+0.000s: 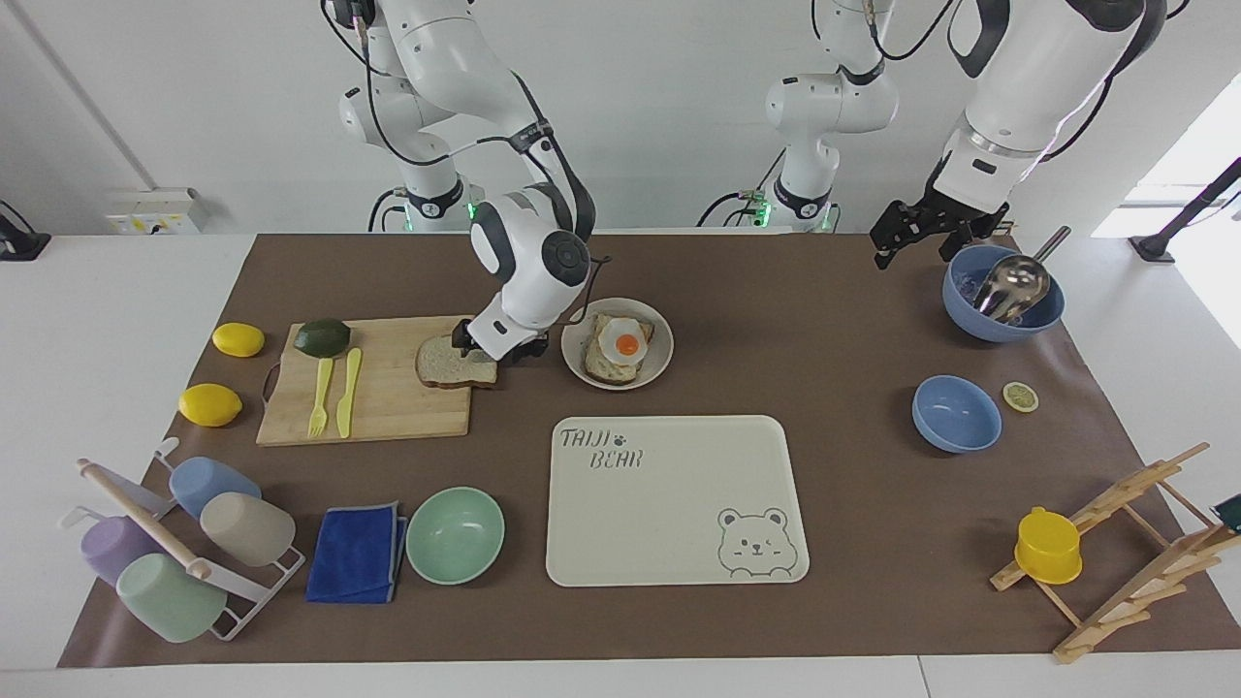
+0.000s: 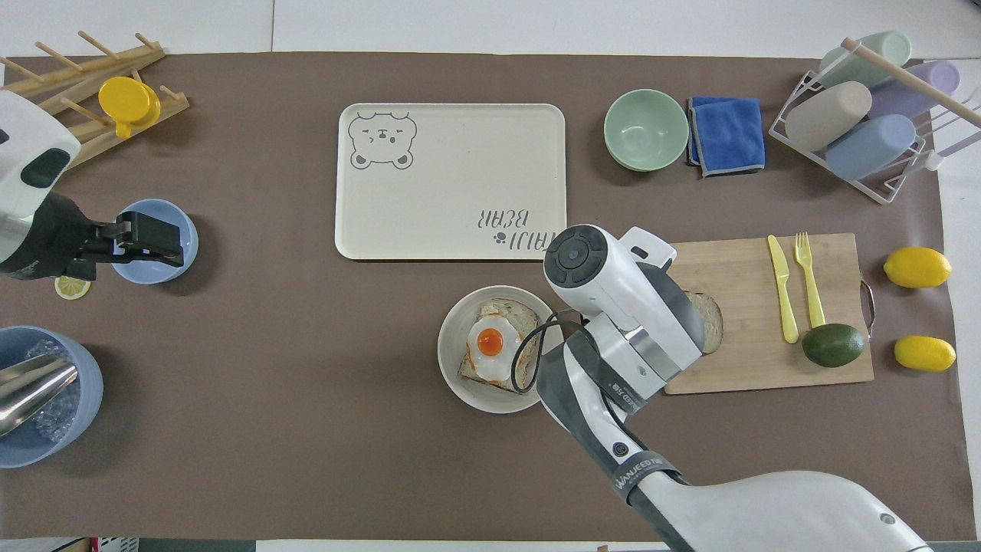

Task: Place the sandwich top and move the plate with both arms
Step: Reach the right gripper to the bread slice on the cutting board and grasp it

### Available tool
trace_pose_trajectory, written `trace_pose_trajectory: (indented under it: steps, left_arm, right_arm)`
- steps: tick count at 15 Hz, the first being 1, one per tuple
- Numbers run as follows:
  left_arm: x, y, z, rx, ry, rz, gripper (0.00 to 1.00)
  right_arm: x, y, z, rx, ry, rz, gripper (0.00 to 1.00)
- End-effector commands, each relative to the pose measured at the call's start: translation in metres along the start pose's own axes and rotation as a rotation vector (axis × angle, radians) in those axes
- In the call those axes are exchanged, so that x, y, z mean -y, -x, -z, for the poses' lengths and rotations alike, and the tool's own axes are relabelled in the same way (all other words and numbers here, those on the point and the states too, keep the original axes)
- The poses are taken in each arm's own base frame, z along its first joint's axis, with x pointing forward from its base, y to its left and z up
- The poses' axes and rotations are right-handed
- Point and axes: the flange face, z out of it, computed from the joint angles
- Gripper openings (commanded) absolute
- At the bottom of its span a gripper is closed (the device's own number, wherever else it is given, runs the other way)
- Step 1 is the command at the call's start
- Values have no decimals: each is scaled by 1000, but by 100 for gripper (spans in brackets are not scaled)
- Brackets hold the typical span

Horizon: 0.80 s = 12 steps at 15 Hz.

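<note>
The sandwich top (image 1: 448,364) is a plain bread slice lying on the wooden cutting board (image 1: 388,407); a part of it shows in the overhead view (image 2: 713,322). My right gripper (image 1: 496,353) is down at the slice's end nearest the plate, fingers apart and straddling that end. The overhead view hides it under the arm's wrist. The beige-grey plate (image 1: 660,366) holds toast with a fried egg (image 1: 620,345) and also shows in the overhead view (image 2: 454,377). My left gripper (image 1: 921,235) waits open in the air near the small blue bowl.
A cream bear tray (image 1: 679,523) lies farther from the robots than the plate. A yellow fork and knife (image 1: 334,393) and an avocado (image 1: 322,336) are on the board. A small blue bowl (image 1: 955,415), mint bowl (image 1: 455,534), blue cloth (image 1: 356,553), cup rack (image 1: 175,543) and two lemons (image 1: 209,404) are around.
</note>
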Motion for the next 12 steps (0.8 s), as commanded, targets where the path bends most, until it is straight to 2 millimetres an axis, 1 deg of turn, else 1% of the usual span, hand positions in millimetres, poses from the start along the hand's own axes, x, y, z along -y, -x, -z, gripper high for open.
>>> trace_pose_trajectory:
  steps: [1, 2, 4, 6, 7, 8, 9, 10, 11, 12]
  left_arm:
    - [3, 7, 1, -11, -10, -2, 100]
    - [4, 7, 1, -12, -9, 0, 100]
    - [4, 7, 1, -11, -10, 0, 100]
    - [4, 7, 1, -11, -10, 0, 100]
    - [4, 7, 1, -12, -9, 0, 100]
    - [4, 7, 1, -11, -10, 0, 100]
    - [4, 7, 1, -11, -10, 0, 100]
    - [4, 7, 1, -11, -10, 0, 100]
    - [4, 7, 1, -11, -10, 0, 100]
    - [3, 7, 1, -11, -10, -2, 100]
  right_arm:
    - [-5, 15, -7, -21, 14, -10, 93]
    - [-6, 16, -10, -19, 25, -3, 92]
    - [-8, 19, -12, -22, 40, 5, 85]
    - [-10, 23, -18, -21, 64, 16, 84]
    - [-10, 24, -18, -24, 70, 20, 75]
    - [-10, 24, -18, -21, 72, 21, 55]
    - [-11, 22, -15, -25, 71, 16, 36]
    - [-10, 22, -14, -26, 72, 16, 7]
    - [-8, 22, -11, -29, 73, 17, 0]
    - [-2, 24, -6, -37, 77, 24, 0]
